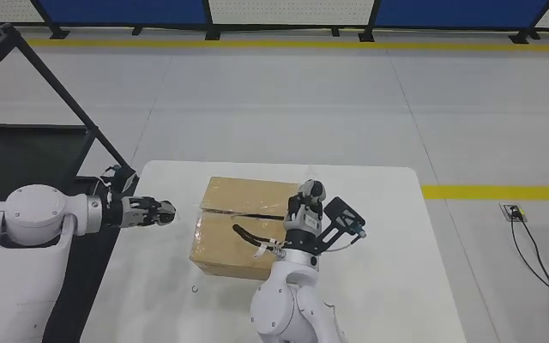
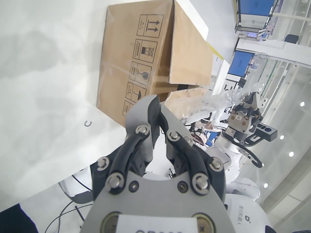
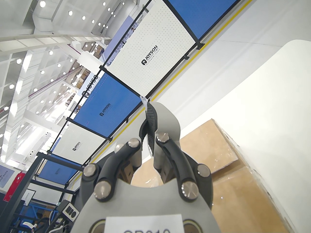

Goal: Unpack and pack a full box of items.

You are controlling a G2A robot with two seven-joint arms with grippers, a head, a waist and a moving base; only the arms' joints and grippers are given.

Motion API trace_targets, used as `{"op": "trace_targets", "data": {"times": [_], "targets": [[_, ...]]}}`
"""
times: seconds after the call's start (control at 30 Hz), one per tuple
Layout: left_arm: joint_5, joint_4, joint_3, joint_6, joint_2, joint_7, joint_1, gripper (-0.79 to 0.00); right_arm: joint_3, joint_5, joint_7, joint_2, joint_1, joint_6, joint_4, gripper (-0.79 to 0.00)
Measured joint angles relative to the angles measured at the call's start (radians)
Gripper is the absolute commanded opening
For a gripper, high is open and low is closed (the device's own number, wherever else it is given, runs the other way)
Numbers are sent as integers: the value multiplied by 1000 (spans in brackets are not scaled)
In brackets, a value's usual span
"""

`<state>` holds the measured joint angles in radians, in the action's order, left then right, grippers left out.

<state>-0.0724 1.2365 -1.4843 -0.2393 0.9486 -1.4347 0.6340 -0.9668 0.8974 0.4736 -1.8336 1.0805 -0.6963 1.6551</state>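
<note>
A brown cardboard box (image 1: 244,227) lies in the middle of the white table (image 1: 386,257), one top flap (image 2: 189,52) lifted a little. My right gripper (image 1: 310,187) is raised over the box's right half and is shut on a strip of clear tape (image 2: 206,100) that stretches from the box seam to its tips. A scrap of that tape (image 3: 145,100) sticks out of the right gripper (image 3: 148,112), with the box (image 3: 230,178) below. My left gripper (image 2: 156,109) is shut and holds nothing. It hovers left of the box (image 2: 136,56), apart from it, near the left gripper (image 1: 163,211) side of the table.
A small dark C-shaped ring (image 2: 88,123) lies on the table by the box's near corner, also visible as a ring (image 1: 196,289). A black frame (image 1: 60,94) stands off the table's left edge. Bare tabletop lies right of the box.
</note>
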Motion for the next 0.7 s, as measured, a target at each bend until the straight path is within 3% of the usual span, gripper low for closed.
{"op": "trace_targets", "data": {"times": [0.37, 0.7], "targets": [[-19, -119, 120, 25, 6, -5, -118, -785, 6, -16, 41, 1, 13, -1, -24, -785], [-12, -212, 204, 46, 16, 11, -179, -785, 10, -8, 74, -2, -7, -14, -75, -785]]}}
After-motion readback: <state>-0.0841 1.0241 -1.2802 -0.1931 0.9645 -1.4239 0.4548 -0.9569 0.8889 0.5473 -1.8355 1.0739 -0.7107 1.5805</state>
